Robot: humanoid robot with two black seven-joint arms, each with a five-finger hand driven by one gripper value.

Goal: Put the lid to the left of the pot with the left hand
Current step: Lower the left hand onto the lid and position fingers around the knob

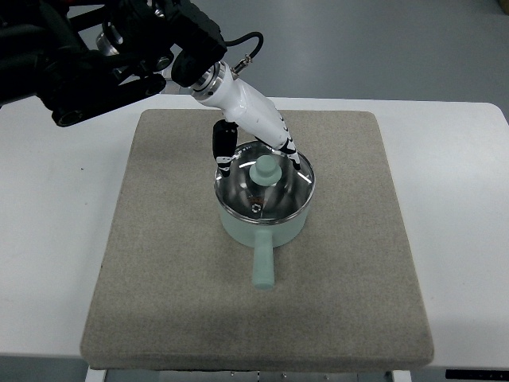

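A mint-green pot stands in the middle of a grey felt mat, its handle pointing toward the near edge. A glass lid with a mint-green knob sits on the pot. My left hand, white with black fingers, reaches in from the upper left and hangs over the far side of the lid. Its thumb is left of the knob and its fingers are right of it. The fingers are spread and hold nothing.
The mat lies on a white table. Bare mat lies to the left of the pot and also to its right. The dark arm and its cable fill the upper left corner.
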